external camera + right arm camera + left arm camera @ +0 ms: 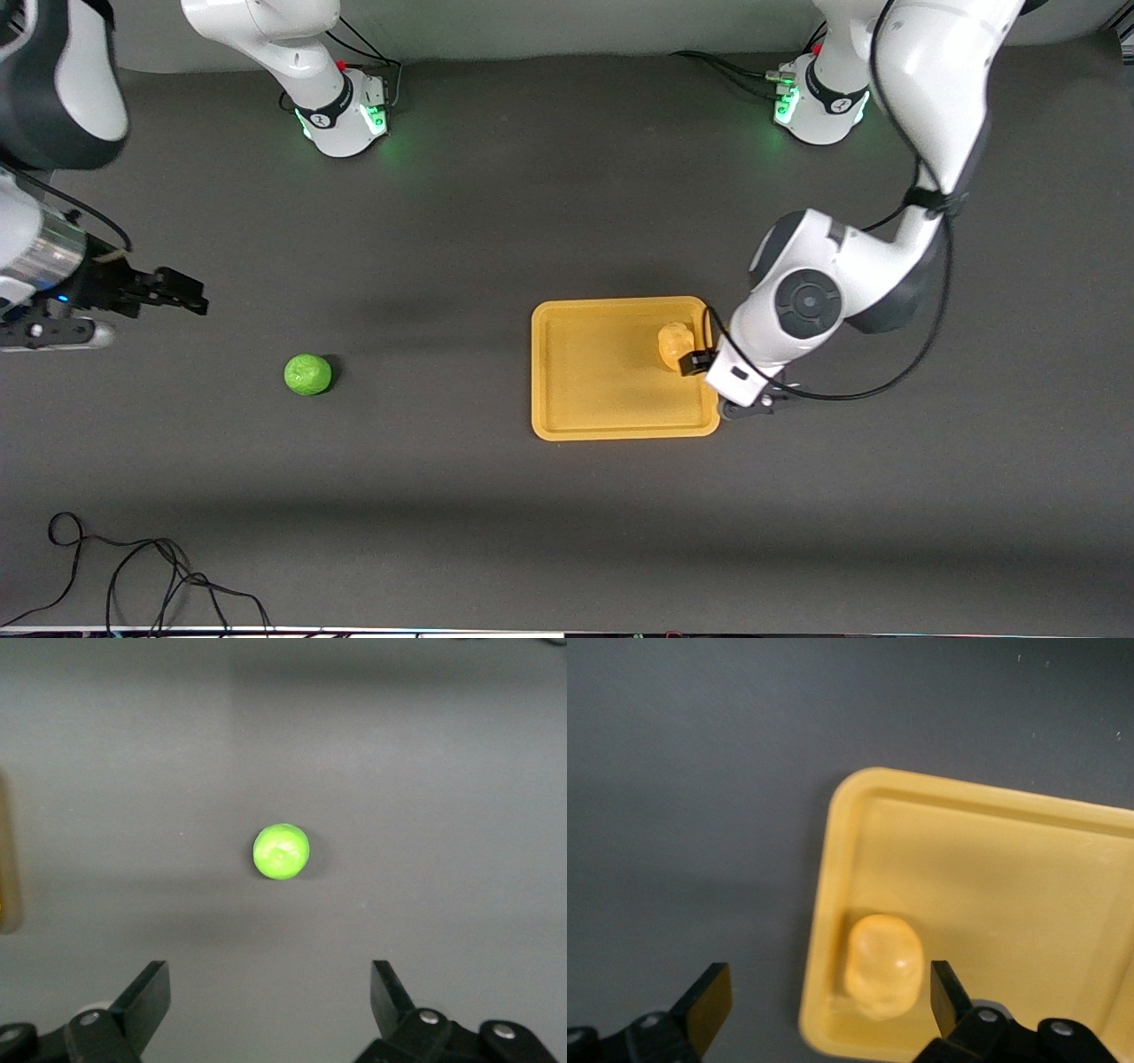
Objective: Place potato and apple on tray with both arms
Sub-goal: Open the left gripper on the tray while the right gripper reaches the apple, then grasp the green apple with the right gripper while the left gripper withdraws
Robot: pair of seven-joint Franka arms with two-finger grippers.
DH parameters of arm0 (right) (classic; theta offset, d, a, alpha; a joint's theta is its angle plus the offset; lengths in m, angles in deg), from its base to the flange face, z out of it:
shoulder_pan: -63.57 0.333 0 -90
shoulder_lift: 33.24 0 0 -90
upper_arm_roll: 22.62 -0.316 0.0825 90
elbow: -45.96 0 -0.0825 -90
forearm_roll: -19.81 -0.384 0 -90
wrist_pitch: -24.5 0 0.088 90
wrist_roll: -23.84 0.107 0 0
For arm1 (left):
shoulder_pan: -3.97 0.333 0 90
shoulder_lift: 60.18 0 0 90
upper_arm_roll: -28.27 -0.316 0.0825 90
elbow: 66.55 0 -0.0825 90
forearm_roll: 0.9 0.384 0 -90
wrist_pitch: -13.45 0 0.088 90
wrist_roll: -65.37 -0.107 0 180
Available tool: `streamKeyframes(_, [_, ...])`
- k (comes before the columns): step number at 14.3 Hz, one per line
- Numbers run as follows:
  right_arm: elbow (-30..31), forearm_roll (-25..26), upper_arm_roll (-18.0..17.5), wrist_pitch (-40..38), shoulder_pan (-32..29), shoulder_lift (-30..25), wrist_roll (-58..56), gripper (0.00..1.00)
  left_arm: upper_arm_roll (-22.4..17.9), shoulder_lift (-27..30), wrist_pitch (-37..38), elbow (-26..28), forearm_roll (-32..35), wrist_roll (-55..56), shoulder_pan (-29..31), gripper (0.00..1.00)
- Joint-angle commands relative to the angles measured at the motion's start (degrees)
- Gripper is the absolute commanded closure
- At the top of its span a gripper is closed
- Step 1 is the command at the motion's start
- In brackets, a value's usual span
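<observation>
Centrally, the tray (611, 416) lies flat on the dark table (496, 221), long sides running side to side across the front view. The potato (673, 342) rests on the tray floor close to the rim at the left arm's end. The left gripper (828, 997) hangs over that end of the tray with fingers spread wide and nothing held; in the left wrist view the potato (882, 966) sits between the fingertips (709, 1005), close to one and clear of the other, which stands outside the rim. The potato's long axis runs roughly along the tray's short rim beside it. The apple (307, 374) lies on the bare table, well apart from the tray, toward the right arm's end; being round, it shows no heading. The right gripper (270, 997) hovers above the table near that end, fingers parted and empty, with the apple (282, 851) ahead of its opening, untouched.
</observation>
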Motion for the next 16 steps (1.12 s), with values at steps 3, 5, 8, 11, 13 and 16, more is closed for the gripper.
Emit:
streamKeyframes(3, [15.1,0.8,0.4,20.1,0.9,0.9,0.1,0.0,0.2,4.2,12.6,-9.2,0.3,-17.7,9.6,0.0])
streamKeyframes(5, [15.8,0.6,0.4,26.0,1.4,5.9,1.2,0.0,-0.1,7.4,15.9,-9.0,0.4,-22.5,12.6,0.0])
streamKeyframes(8, [16.4,0.2,0.4,34.9,1.6,12.4,1.3,0.0,-0.1,11.8,19.1,-7.0,0.6,-25.1,16.1,0.0])
streamKeyframes(11, [17.2,0.2,0.4,42.1,1.4,18.0,1.3,0.0,-0.1,17.7,16.9,-0.3,0.3,-26.2,19.2,0.0])
streamKeyframes(13, [17.1,0.2,0.4,42.5,1.3,19.2,1.3,0.0,-0.1,20.6,14.5,4.1,0.2,-26.2,20.3,0.0])
streamKeyframes(16, [17.3,0.2,0.4,41.7,1.4,20.5,1.3,0.0,-0.1,21.0,15.1,4.7,-0.5,-26.2,21.8,0.0])
